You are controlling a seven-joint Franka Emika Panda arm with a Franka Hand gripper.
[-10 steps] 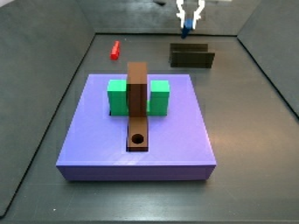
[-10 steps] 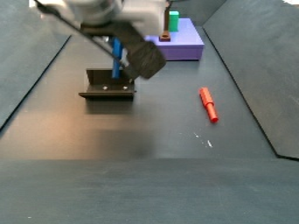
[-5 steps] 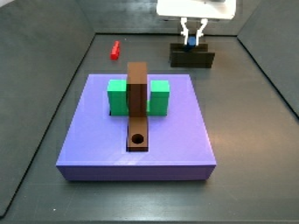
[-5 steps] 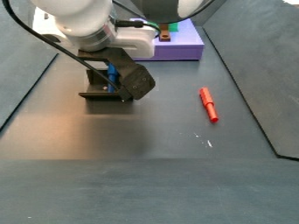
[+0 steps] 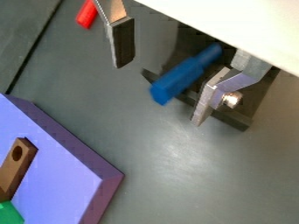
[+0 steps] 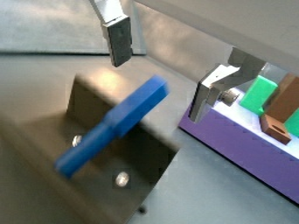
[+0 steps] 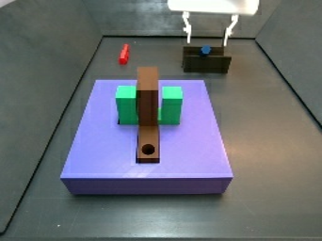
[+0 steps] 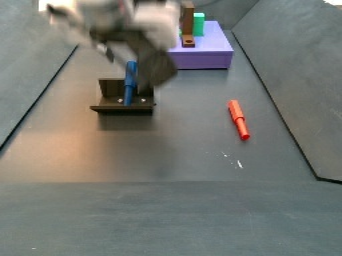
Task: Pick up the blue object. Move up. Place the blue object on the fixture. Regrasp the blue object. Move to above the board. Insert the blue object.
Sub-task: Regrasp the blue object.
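gripper (image 8: pixel 134 45) blurred (arm too), red peg (image 5: pixel 86 12) cropped

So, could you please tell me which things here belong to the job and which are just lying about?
Job: slim blue cylindrical peg leaning on the dark U-shaped fixture; large lavender-purple board; open gripper above the peg.
Lying about: small red peg.

No text, label, brand, number or sign could be read on anything in any view; every visible surface was plain and unmarked.
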